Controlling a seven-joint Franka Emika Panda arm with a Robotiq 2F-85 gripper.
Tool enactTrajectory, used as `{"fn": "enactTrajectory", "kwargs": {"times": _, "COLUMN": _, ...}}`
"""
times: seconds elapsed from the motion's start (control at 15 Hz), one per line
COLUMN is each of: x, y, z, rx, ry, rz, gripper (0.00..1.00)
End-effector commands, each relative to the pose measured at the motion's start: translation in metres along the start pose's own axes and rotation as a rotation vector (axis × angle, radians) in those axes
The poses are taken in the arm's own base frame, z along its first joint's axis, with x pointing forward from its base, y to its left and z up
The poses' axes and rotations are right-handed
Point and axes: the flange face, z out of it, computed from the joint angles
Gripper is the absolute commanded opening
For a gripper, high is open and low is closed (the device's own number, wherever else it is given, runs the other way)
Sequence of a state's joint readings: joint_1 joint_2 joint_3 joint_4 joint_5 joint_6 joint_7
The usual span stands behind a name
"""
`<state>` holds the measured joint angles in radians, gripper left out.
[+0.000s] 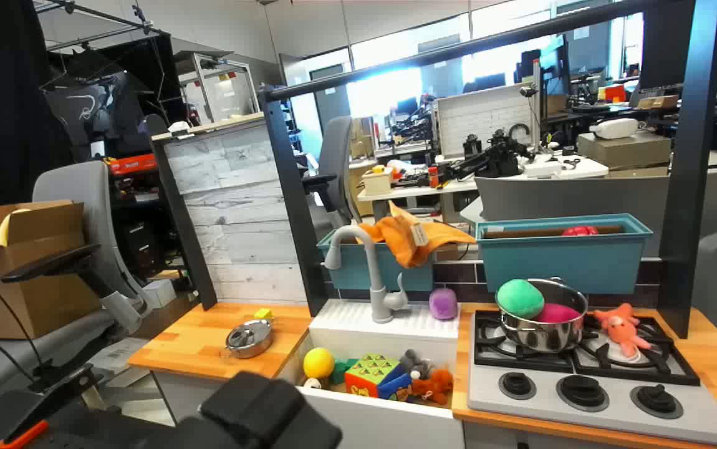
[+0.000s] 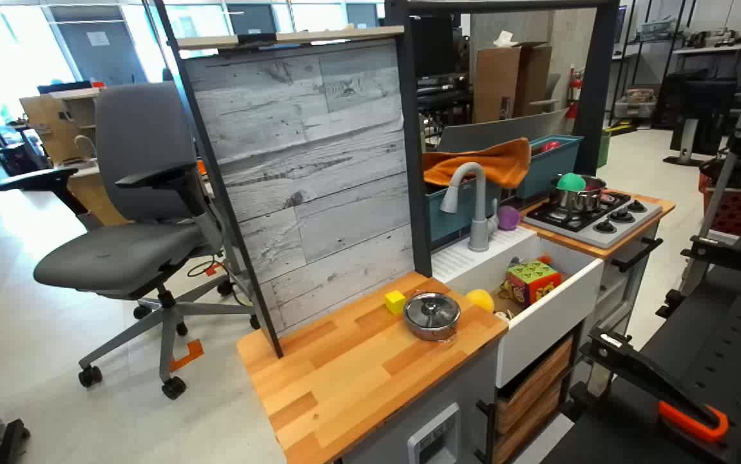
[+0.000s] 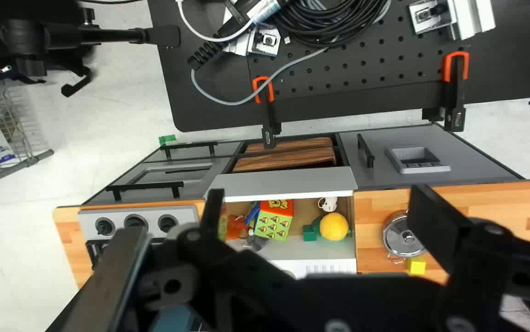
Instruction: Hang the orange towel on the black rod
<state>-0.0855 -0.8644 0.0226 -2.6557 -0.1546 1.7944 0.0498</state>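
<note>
The orange towel (image 1: 399, 246) lies crumpled over the rim of a teal planter (image 1: 389, 274) behind the sink faucet, with a white tag showing. It also shows in an exterior view (image 2: 502, 161), draped behind the faucet. The black rod (image 1: 458, 48) runs across the top of the kitchen frame, above the planters, with nothing hanging on it. It also shows at the top edge of an exterior view (image 2: 506, 6). My gripper (image 3: 320, 212) is open and empty, its fingers wide apart, above the sink and counter. The towel is out of sight in the wrist view.
The grey faucet (image 1: 374, 274) stands in front of the towel. Dark upright posts (image 1: 293, 206) hold the rod. A second teal planter (image 1: 561, 262), a pot (image 1: 545, 333) on the stove, a lidded pan (image 1: 249, 340) and a sink with toys surround it.
</note>
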Motion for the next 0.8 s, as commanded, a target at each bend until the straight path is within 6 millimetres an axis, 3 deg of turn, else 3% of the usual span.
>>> {"fn": "enactTrajectory", "kwargs": {"times": 0.0, "x": 0.000, "y": 0.000, "z": -0.001, "rx": 0.000, "ry": 0.000, "rz": 0.000, "gripper": 1.00}}
{"fn": "enactTrajectory", "kwargs": {"times": 0.4, "x": 0.000, "y": 0.000, "z": -0.001, "rx": 0.000, "ry": 0.000, "rz": 0.000, "gripper": 1.00}}
{"fn": "enactTrajectory", "kwargs": {"times": 0.6, "x": 0.030, "y": -0.017, "z": 0.023, "rx": -0.018, "ry": 0.037, "rz": 0.006, "gripper": 1.00}}
{"fn": "enactTrajectory", "kwargs": {"times": 0.73, "x": 0.066, "y": -0.030, "z": 0.050, "rx": -0.024, "ry": 0.055, "rz": 0.006, "gripper": 1.00}}
